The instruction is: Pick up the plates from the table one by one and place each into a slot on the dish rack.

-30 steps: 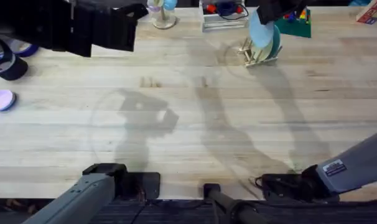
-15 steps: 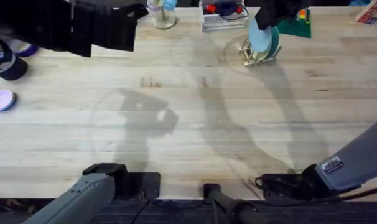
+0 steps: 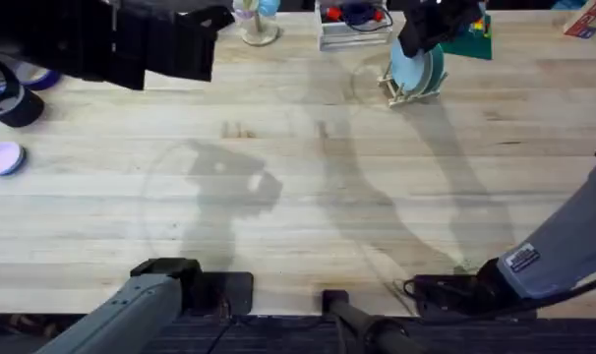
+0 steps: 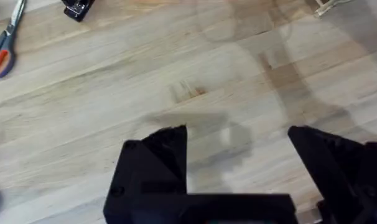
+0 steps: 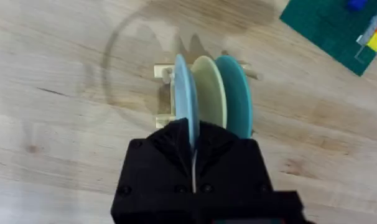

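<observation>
The dish rack [image 5: 164, 72] stands at the far side of the table [image 3: 308, 197], with three plates upright in it. My right gripper [image 5: 193, 127] is shut on the top edge of the light blue plate [image 5: 185, 93], which sits in the outermost slot. Beside it stand the cream-yellow plate [image 5: 210, 93] and a teal plate [image 5: 237, 93]. From overhead, the right gripper [image 3: 426, 29] hovers directly over the rack [image 3: 408, 88] and the blue plate [image 3: 410, 67]. My left gripper [image 4: 238, 143] is open above bare wood, high at the far left [image 3: 205, 25].
A pink disc [image 3: 3, 157] and dark tape rolls [image 3: 13, 103] lie at the left edge. A white wire tray [image 3: 349, 29] and a green mat [image 3: 467, 41] flank the rack at the back. Scissors [image 4: 5, 46] lie beyond the left gripper.
My right gripper has lowered the light blue plate down into the rack beside the other plates. The left arm has not moved.
</observation>
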Robot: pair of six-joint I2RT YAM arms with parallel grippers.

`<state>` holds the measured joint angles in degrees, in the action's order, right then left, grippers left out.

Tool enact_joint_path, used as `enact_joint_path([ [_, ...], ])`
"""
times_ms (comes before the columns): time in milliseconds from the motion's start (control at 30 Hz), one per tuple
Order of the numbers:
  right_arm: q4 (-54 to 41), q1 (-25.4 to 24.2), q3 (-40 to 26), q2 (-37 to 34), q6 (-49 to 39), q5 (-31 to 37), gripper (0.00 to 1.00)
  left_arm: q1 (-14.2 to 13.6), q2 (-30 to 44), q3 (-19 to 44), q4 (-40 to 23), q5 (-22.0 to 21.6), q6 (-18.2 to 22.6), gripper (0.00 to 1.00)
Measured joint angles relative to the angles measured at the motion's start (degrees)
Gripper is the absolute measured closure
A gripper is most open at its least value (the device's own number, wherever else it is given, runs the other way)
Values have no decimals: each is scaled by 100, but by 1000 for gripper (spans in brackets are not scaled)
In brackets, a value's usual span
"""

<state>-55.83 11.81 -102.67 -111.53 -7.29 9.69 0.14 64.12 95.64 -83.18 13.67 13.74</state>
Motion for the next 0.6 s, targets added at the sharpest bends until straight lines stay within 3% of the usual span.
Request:
enact_joint_path([
  [600, -52, 2, 4, -201, 67, 0, 972, 0, 0, 0, 0, 0, 0, 7],
])
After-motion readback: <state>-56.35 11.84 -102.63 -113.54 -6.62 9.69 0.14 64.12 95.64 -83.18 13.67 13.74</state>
